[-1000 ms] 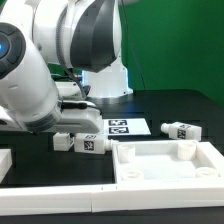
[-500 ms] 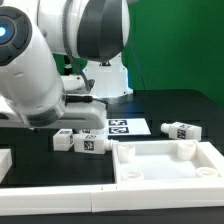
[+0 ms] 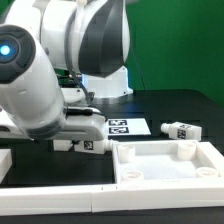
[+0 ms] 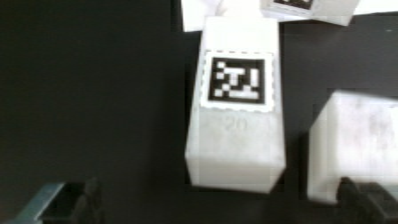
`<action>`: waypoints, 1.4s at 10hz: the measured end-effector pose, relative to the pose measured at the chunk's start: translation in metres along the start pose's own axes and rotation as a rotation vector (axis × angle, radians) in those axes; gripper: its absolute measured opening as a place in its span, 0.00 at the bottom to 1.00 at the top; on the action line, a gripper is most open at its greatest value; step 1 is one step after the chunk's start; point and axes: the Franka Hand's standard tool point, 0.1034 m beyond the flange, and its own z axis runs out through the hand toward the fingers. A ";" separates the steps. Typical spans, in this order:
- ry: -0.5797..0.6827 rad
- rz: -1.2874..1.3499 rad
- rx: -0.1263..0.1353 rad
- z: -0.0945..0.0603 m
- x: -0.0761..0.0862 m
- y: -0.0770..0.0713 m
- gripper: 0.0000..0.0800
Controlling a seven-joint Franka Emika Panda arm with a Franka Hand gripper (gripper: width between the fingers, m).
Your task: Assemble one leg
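Two views, one moment: my arm point(image 3: 45, 80), filling the exterior view's left, has dropped lower over the tabletop point(image 3: 180, 105) within the past second and now crowds the pegs point(image 3: 85, 144) beneath it. The rimmed white panel point(image 3: 165, 160) lies at lower right, with the marker board point(image 3: 125, 127) behind it. In the wrist view the leg point(image 4: 237, 100) lies between my spread jaws, ungripped; a grasp looks close. Its square tag point(image 4: 238, 80) shows a black-and-white pattern, no readable writing.
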 end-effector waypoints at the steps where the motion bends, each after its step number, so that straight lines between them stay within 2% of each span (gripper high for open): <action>1: -0.023 0.000 0.001 0.011 -0.004 -0.001 0.81; 4: -0.094 0.004 0.021 0.019 -0.010 0.007 0.81; 8: -0.094 0.004 0.019 0.021 -0.008 0.007 0.80; 9: -0.094 0.004 0.019 0.021 -0.008 0.007 0.59; 10: -0.094 0.004 0.019 0.021 -0.008 0.007 0.59; 11: -0.094 0.004 0.019 0.021 -0.008 0.007 0.39; 13: -0.102 0.001 0.018 0.019 -0.010 0.006 0.39; 14: -0.128 -0.015 0.019 -0.004 -0.021 -0.002 0.39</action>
